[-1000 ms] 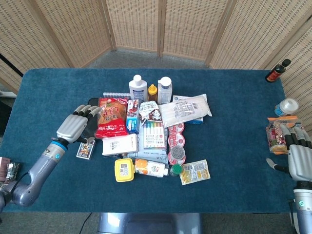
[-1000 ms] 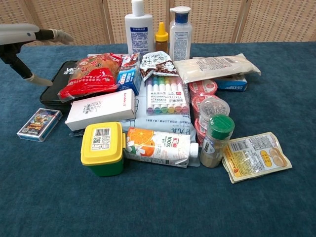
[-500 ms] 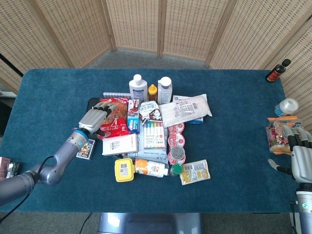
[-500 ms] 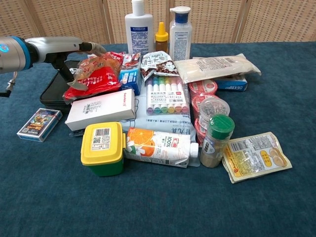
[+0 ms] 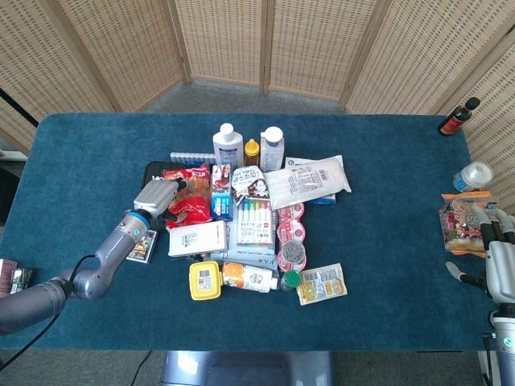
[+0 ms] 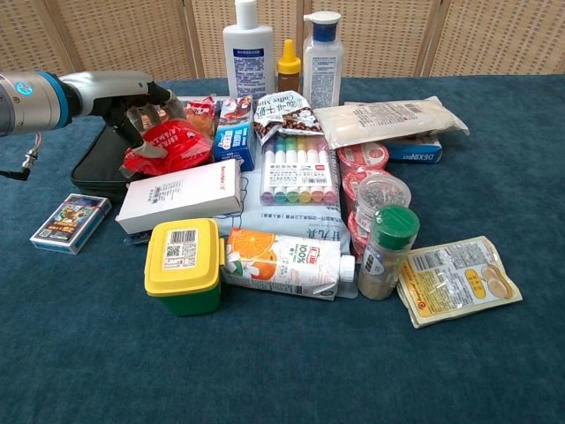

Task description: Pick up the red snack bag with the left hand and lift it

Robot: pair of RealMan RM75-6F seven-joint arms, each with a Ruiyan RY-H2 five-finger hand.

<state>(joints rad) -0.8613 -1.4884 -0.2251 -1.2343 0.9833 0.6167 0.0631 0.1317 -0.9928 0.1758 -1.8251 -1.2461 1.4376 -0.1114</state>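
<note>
The red snack bag (image 5: 191, 199) lies at the left edge of the pile of goods, on top of a black case (image 6: 95, 168). In the chest view the red snack bag (image 6: 168, 140) looks crumpled and bunched up. My left hand (image 5: 156, 196) has its fingers curled over the bag's left side and grips it; the chest view shows the left hand (image 6: 131, 99) on the bag's upper left part. The bag still rests on the pile. My right hand (image 5: 500, 259) stays at the table's far right edge with fingers apart and nothing in it.
Close around the bag are a white box (image 5: 197, 239), a blue box (image 6: 233, 141), a card deck (image 6: 71, 223) and a white bottle (image 5: 227, 145). A marker set (image 6: 298, 172), yellow-lidded tub (image 6: 183, 263) and juice carton (image 6: 282, 262) lie nearer. A snack pack (image 5: 459, 221) sits by my right hand.
My left hand moved right from the table onto the red bag and closed its fingers over it, crumpling the bag. The right hand barely shifted.
</note>
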